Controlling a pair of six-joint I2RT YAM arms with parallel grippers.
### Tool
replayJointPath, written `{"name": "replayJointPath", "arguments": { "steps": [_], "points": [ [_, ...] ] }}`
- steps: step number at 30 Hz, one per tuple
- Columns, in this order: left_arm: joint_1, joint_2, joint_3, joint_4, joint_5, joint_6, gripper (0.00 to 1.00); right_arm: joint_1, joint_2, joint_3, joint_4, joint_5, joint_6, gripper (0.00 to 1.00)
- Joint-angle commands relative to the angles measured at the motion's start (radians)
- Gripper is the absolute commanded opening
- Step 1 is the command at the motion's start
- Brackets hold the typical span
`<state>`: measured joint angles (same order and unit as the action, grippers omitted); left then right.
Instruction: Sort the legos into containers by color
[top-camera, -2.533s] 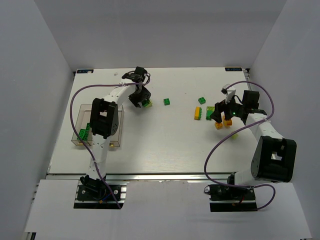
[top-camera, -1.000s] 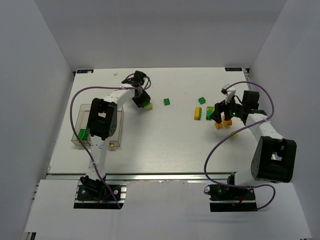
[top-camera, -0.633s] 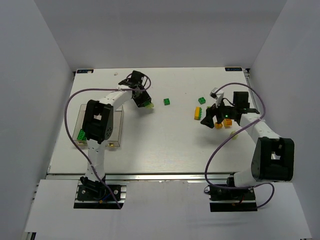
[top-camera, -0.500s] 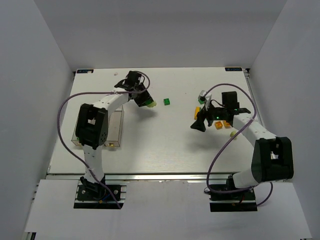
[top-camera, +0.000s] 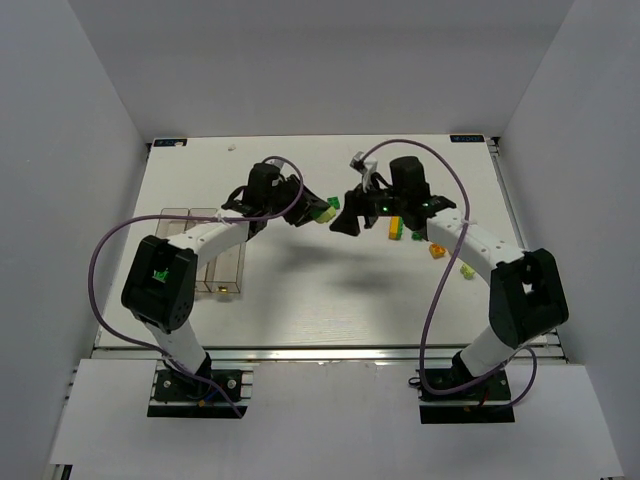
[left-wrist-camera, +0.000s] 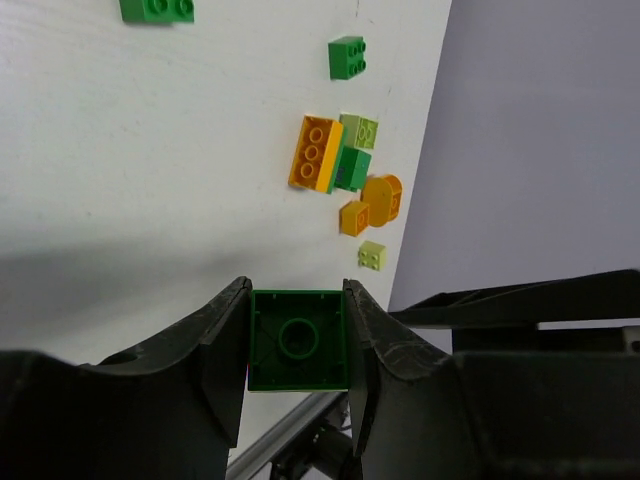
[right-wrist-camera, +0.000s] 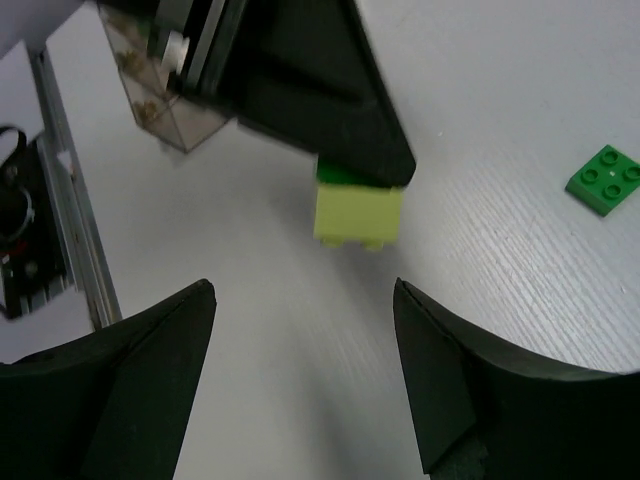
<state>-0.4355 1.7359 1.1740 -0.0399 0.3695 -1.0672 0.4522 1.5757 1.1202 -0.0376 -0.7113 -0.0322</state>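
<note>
Bases of both arms are bolted at the near edge of the white table (top-camera: 300, 300), and each arm is bent inward over its middle. Just beyond the left base, the containers (top-camera: 228, 268) are seen at the table's left side, partly covered by the left arm. What lies in them cannot be made out.

Farther in, on the right, a lone pale brick (left-wrist-camera: 372, 256) is seen, with two small orange bricks (left-wrist-camera: 383, 195) just beside each other past it. Beyond these a tight cluster is found. It is made up of a long orange brick (left-wrist-camera: 315, 153), a green brick (left-wrist-camera: 351, 168) touching it, and a light green brick (left-wrist-camera: 359, 131) just beside both.

At mid-table the two grippers are held nearly tip to tip, above the surface. The left gripper (left-wrist-camera: 296, 305) is clamped tight on a dark green brick (left-wrist-camera: 298, 345), whose hollow underside is turned toward the wrist camera. A pale yellow-green brick (right-wrist-camera: 358, 213) is joined to it and juts past the fingertips. The right gripper (right-wrist-camera: 302, 290) is spread wide, with nothing held between its fingers. It is pointed at the joined pair from close by, without touching it.

Farther back, a square green brick (left-wrist-camera: 347, 57) is seen lying alone. Another green piece (left-wrist-camera: 157, 8) is cut off by the edge of the left wrist view.
</note>
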Motion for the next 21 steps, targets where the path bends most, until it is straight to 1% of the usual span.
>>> {"name": "replayJointPath", "arguments": {
  "steps": [1, 5, 9, 17, 19, 20, 21],
  "points": [
    [-0.002, -0.094, -0.048, 0.124, 0.013, -0.076, 0.04, 0.057, 0.030, 0.102, 0.053, 0.223, 0.239, 0.76],
    [-0.003, -0.124, -0.082, 0.139, 0.003, -0.085, 0.03, 0.114, 0.049, 0.122, 0.054, 0.280, 0.249, 0.79],
    [-0.003, -0.144, -0.112, 0.150, 0.003, -0.093, 0.03, 0.137, 0.083, 0.141, 0.039, 0.300, 0.252, 0.78],
    [-0.003, -0.157, -0.128, 0.166, 0.013, -0.100, 0.03, 0.146, 0.112, 0.156, 0.039, 0.329, 0.236, 0.73],
    [-0.003, -0.154, -0.125, 0.164, 0.016, -0.100, 0.03, 0.146, 0.113, 0.156, 0.053, 0.322, 0.219, 0.70],
    [-0.003, -0.154, -0.125, 0.164, 0.014, -0.099, 0.03, 0.146, 0.112, 0.158, 0.057, 0.317, 0.213, 0.66],
    [-0.003, -0.153, -0.125, 0.163, 0.016, -0.099, 0.03, 0.146, 0.113, 0.156, 0.064, 0.316, 0.209, 0.65]
  ]
}}
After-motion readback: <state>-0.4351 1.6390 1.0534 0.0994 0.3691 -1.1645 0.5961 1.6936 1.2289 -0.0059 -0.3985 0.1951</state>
